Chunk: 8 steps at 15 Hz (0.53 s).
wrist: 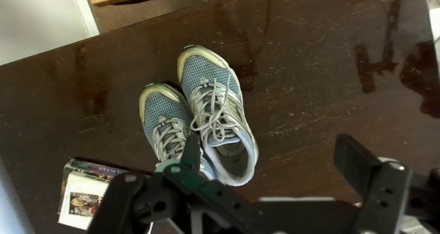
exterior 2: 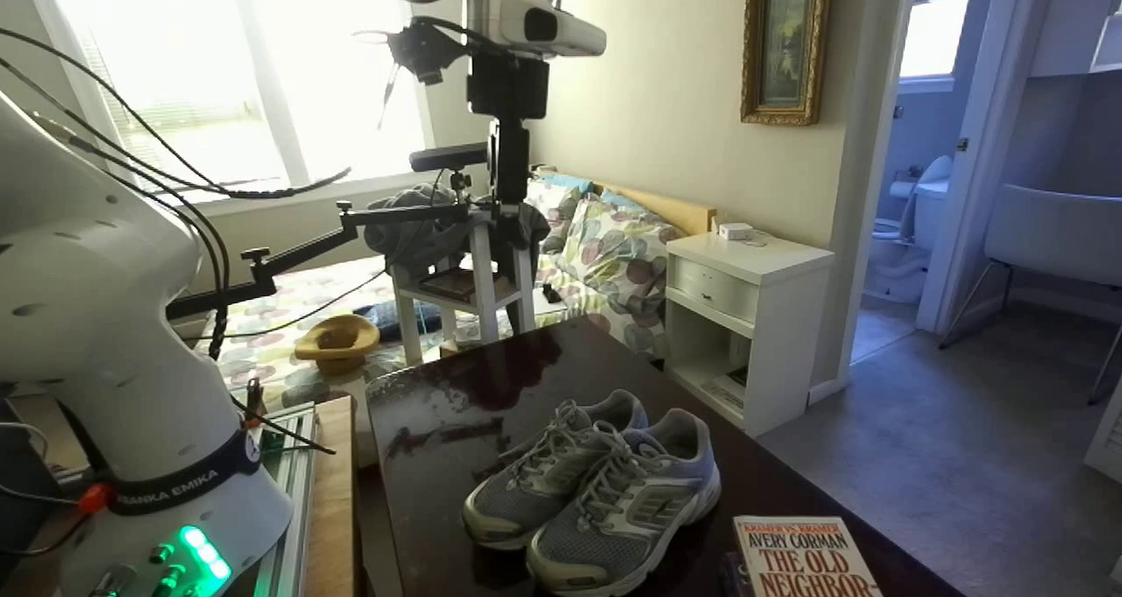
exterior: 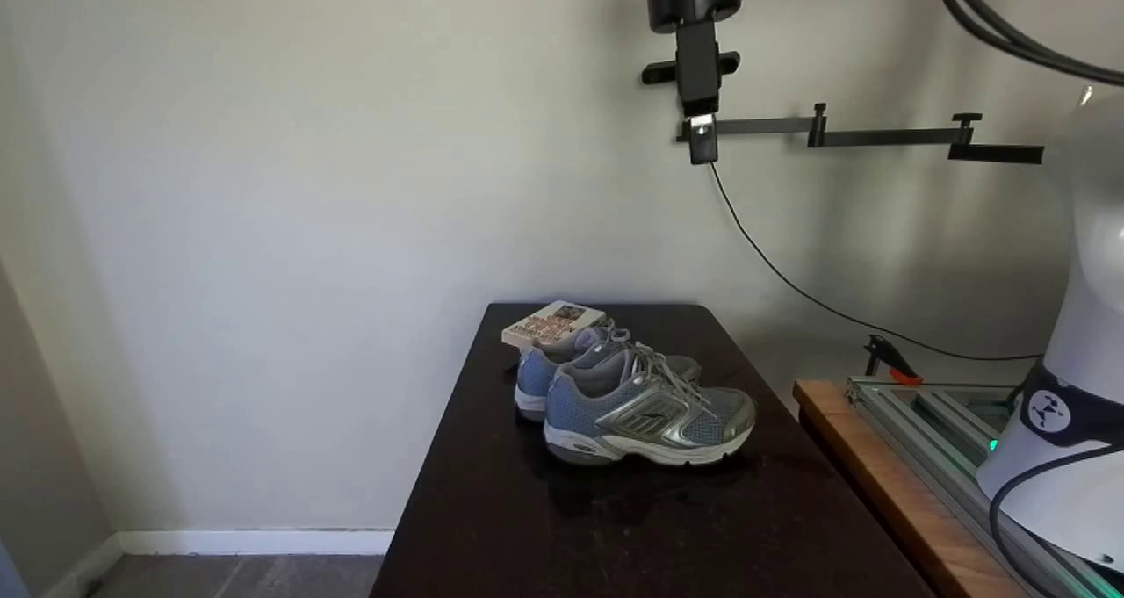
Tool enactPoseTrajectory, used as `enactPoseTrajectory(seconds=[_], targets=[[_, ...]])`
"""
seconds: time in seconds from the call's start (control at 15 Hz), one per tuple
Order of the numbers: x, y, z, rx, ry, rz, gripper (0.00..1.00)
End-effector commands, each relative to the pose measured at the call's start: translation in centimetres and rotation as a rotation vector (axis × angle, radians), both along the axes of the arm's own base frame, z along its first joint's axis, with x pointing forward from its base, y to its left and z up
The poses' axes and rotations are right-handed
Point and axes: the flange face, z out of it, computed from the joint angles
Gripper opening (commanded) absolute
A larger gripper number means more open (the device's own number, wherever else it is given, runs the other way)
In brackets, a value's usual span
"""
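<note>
Grey-blue mesh running shoes [wrist: 215, 117], silver-trimmed and pale-laced, stand upright side by side on a glossy dark brown table [wrist: 309, 72], toes turned towards my white arm [exterior: 1093, 255]. I have the black two-finger gripper [wrist: 268, 139] hanging well above the shoes, its fingers spread wide apart and holding nothing. In the wrist view one fingertip [wrist: 191, 153] covers part of a shoe, though both exterior views show a tall gap between them. The pose is plain there too: the silver-and-black wrist [exterior 2: 508, 18] hangs vertically, so the gripper points straight down at the table.

Just beside the heel end of the shoes lies a small stack of paperbacks [exterior: 553, 324], a white-covered book with red lettering [exterior 2: 805, 557] on top of a darker book with a purple spine [wrist: 92, 168]. On the toe side of the shoes, the rounded white arm base [exterior 2: 166, 527] sits on silver aluminium rails [exterior 2: 296, 470] over a light wooden bench [exterior: 909, 493]; I can see its green lights [exterior 2: 206, 553] glowing, and the thick white links [exterior 2: 96, 255] above it slant away from the shoes. Behind the stack, as seen from the shoes, is a pale grey wall [exterior: 290, 229]. On the opposite side of the shoes I see a bed with dotted bedding [exterior 2: 627, 264], and past the heels a white nightstand [exterior 2: 771, 334].
</note>
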Motion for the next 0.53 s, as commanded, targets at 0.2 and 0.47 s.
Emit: enactPoseTrajectory(seconds=[0.2,0.47], targets=[[-0.3,-0.4,-5.5,-0.112,-0.074,-0.135,1.0],[-0.2,-0.2,-6.4,-0.075,-0.075,-0.105,1.0]])
